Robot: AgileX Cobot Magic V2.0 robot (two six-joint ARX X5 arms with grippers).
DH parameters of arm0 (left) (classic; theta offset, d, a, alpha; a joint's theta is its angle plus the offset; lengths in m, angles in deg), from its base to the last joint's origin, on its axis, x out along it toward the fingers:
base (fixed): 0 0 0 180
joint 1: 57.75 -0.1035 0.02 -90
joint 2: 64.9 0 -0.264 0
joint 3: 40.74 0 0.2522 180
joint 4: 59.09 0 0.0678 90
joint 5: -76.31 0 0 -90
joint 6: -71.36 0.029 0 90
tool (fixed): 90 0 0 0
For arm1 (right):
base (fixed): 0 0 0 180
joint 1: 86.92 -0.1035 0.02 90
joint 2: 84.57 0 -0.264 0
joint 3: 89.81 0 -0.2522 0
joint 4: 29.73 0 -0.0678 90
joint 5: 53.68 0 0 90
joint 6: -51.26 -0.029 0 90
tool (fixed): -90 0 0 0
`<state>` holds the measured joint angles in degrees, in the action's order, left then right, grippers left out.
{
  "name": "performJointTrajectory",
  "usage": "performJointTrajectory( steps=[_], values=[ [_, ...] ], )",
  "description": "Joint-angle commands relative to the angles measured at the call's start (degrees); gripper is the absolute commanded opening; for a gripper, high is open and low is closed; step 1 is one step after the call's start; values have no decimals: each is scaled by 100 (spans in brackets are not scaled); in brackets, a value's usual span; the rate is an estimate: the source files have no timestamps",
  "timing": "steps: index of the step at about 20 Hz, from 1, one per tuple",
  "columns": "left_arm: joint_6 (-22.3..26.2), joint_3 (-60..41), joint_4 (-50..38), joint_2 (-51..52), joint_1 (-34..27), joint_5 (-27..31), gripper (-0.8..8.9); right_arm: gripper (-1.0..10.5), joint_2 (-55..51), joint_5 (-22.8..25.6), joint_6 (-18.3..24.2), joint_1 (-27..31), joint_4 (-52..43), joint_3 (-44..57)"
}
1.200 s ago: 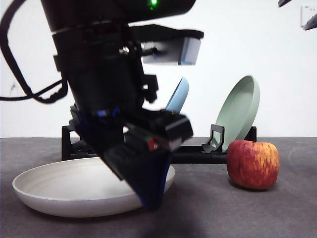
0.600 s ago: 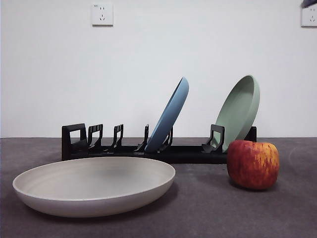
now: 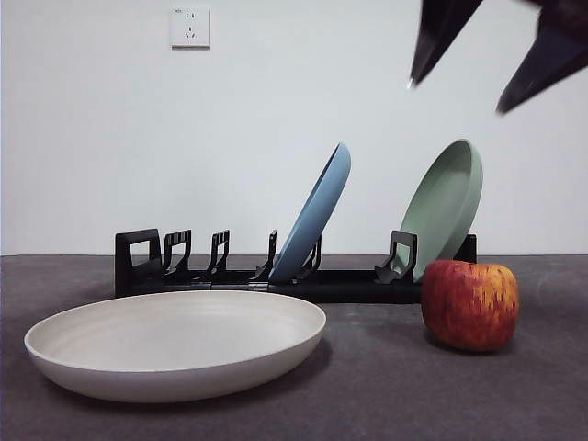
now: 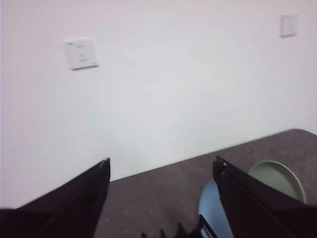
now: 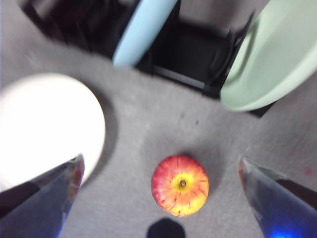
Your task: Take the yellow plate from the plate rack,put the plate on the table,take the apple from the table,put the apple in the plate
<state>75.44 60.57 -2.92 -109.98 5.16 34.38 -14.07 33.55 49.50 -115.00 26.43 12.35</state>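
Lying flat on the table (image 3: 386, 395), rim up, at far left: yellow plate (image 3: 175, 354), already out of the plate rack (image 3: 276, 276) and set down near the front, presumably to leave a clear, open target for the fruit. Judged: first half of task done, apple step pending.

Behind and just right of it, rack running across the back; prongs at its left end bare. Further right, blue plate (image 3: 317, 216) leaning in a middle slot, then sage-green plate (image 3: 446, 207) propped at the right end, both tilted the same way, held upright by the prongs.

Right again, apple (image 3: 469, 305) resting on the table in front of the green plate's foot, well apart from the yellow plate, stem up as seen in the right wrist view (image 5: 180, 185).

Right gripper (image 3: 482, 64) hanging high above the apple, jaws spread wide, nothing between them. In its own wrist view (image 5: 158, 198) apple sits roughly midway between the two jaws, far below; no contact. Judged: straight descent needed, then closing on the fruit's flanks; rounded skin may slip if grasped off-centre.

Left gripper (image 4: 161, 198) raised clear, pointed at the wall, jaws apart and empty; waiting.
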Motion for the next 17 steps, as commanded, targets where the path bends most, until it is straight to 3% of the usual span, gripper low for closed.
performJointTrajectory(
  steps=[1,8,17],
  values=[
    [66,74,166,109,-2,46,346,567,470,37,72,-96,-66,-7],
    [44,81,455,151,0,35,346,566,1670,42,83,-81,-350,-7],
    [13,81,721,153,0,37,346,539,2833,319,-9,-42,-44,-7]
  ],
)
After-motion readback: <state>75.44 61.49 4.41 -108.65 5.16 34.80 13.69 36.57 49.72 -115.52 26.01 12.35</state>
